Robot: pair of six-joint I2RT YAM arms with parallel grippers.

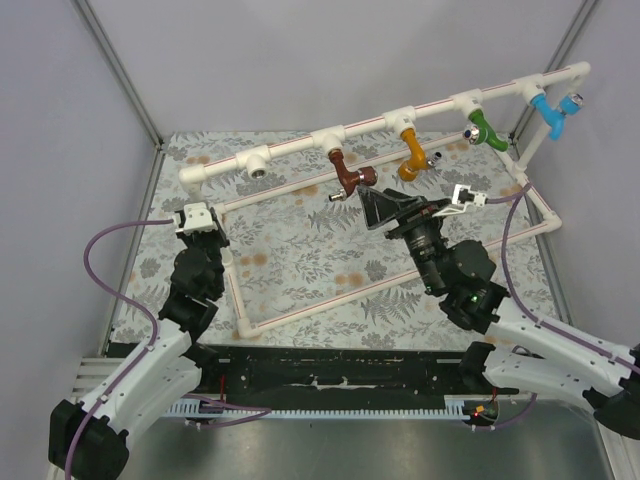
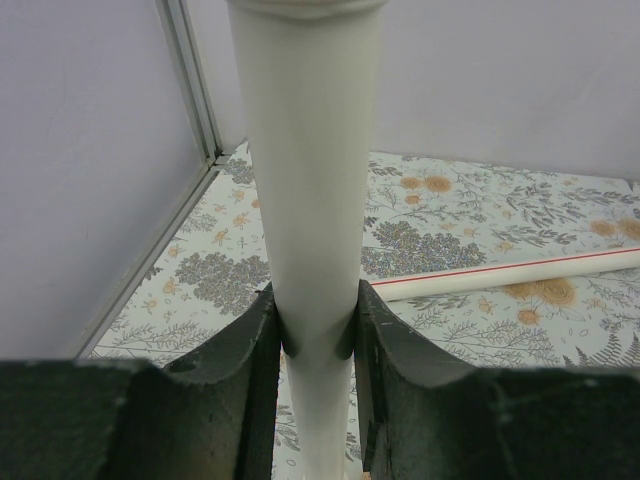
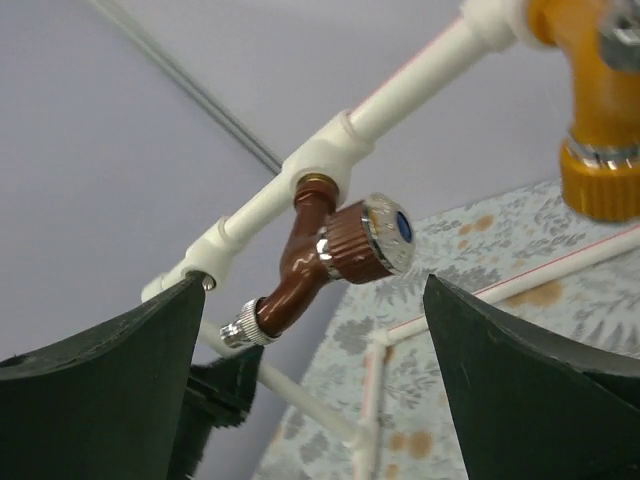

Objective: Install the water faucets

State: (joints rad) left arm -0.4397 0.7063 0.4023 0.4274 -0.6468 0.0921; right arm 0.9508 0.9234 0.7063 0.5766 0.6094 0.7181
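The dark reddish-brown faucet (image 1: pixel 349 181) hangs screwed into a tee of the white top pipe (image 1: pixel 300 143), its silvery spout pointing down-left. The orange-yellow faucet (image 1: pixel 411 156) hangs from the tee beside it on the right. My right gripper (image 1: pixel 372 205) is open and empty just below the brown faucet. In the right wrist view the brown faucet (image 3: pixel 325 255) sits beyond and between the spread fingers (image 3: pixel 120 380), untouched, and the orange one (image 3: pixel 598 110) shows at top right. My left gripper (image 1: pixel 212 232) is shut on the frame's white left pipe (image 2: pixel 305 200).
A green tap (image 1: pixel 483 128) and a light blue tap (image 1: pixel 553 112) hang further right on the top pipe. An empty tee (image 1: pixel 258 165) sits left of the brown faucet. The pipe frame's base rectangle (image 1: pixel 330 300) lies on the flowered table cover. Grey walls enclose the back and sides.
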